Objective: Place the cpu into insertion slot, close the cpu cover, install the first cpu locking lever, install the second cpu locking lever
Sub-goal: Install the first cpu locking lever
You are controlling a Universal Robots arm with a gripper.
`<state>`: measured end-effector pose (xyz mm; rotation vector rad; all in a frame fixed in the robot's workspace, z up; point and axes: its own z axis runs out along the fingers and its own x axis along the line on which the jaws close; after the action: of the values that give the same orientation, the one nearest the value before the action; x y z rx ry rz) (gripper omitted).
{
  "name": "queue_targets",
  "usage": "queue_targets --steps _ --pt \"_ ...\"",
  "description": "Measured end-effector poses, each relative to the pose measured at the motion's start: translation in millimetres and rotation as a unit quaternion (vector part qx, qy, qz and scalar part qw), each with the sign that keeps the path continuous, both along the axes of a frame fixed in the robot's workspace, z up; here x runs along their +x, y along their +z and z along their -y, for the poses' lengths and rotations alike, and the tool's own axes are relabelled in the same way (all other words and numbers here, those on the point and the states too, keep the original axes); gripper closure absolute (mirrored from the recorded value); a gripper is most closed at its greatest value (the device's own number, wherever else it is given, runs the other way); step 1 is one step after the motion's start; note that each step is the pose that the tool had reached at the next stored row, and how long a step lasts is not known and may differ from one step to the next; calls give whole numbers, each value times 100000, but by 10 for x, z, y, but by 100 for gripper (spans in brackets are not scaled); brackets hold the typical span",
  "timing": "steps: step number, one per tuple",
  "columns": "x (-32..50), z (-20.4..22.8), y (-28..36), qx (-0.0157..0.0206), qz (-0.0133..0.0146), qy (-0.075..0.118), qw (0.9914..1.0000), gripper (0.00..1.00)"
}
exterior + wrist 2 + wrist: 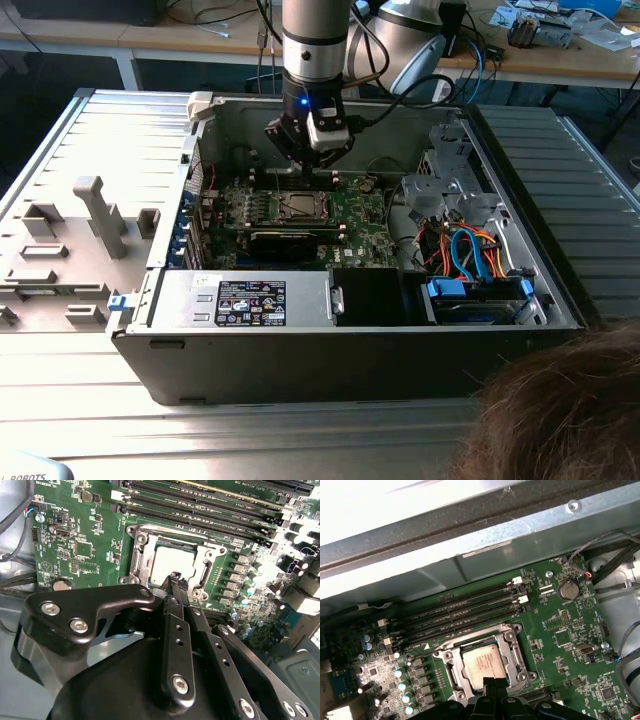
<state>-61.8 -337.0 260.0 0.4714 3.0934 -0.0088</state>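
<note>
On the exterior view's left lies a grey tray [60, 300] of holders. Next to it is the open computer box [300, 350], with the green board [360, 215] inside. The gripper [303, 165] hangs over the middle of the board, just above the slot [283, 207].

In both wrist views the chip [170, 560] [481, 664] lies flat in the slot. The cover [136, 562] looks folded down around it. The gripper's fingers [172, 620] are pressed together near the chip's edge, and I see nothing between them.

So I think the lever step is in hand. I cannot tell if any lever is locked. That step calls for a small, careful push on a thin wire.

On the exterior view's right are coloured cables [470, 250]. A person's hair [560, 410] shows at the lower right.
</note>
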Motion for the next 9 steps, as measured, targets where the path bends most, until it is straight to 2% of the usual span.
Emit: queue_targets --steps 9 --pt "0 0 0 -3 -1 1753 99985 89"
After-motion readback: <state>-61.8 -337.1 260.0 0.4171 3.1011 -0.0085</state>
